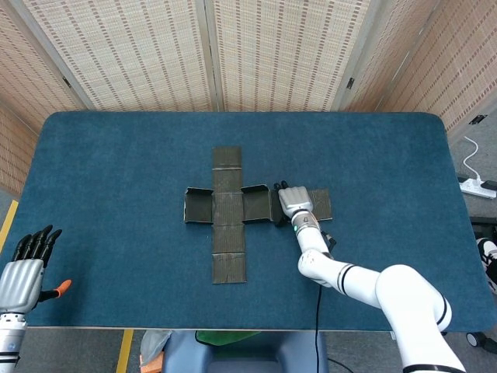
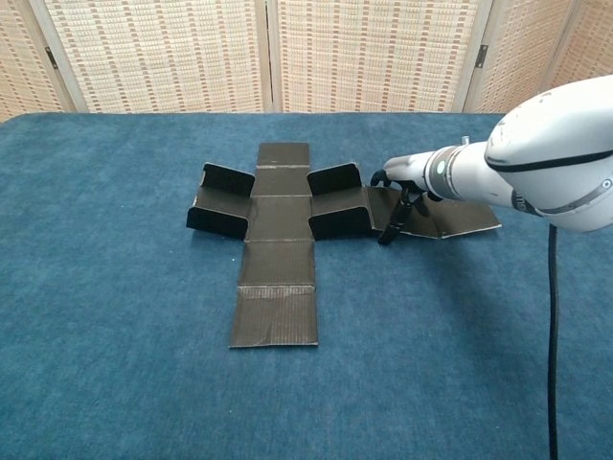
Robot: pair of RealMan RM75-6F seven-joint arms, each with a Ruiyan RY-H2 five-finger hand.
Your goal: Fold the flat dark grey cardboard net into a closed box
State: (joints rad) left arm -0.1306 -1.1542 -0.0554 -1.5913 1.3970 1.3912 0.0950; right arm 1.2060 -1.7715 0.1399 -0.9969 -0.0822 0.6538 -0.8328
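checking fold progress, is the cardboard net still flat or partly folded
Partly folded. The cardboard net lies mostly spread on the table, but small side flaps stand up. The right hand rests on its right panel.

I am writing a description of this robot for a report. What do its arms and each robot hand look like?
The right arm is glossy white with rounded segments and thin black rings at the joints; a black cable hangs from it. The right robot hand has a silver-grey back and black fingers. The left robot hand looks the same, with one orange tip.
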